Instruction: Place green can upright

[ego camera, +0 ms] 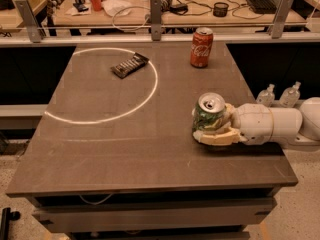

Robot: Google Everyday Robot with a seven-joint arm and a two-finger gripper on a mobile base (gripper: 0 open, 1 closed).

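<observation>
Right of the white ring (156,81) and nearer than the red can (201,47), we find the green can (209,115) top-up, axis near vertical, by the surface's (125,154) right edge. The gripper (214,126) reaches in from the right, jaws clasping its sides; we judge letting go rightward comes next.

We see a dark brown table (125,154) marked with a white ring (156,81). A flat dark packet (129,65) lies inside the ring. Right of the ring stand a red metal can (201,47) and a shiny green metal can (209,114), which the gripper (212,125) clasps.
</observation>
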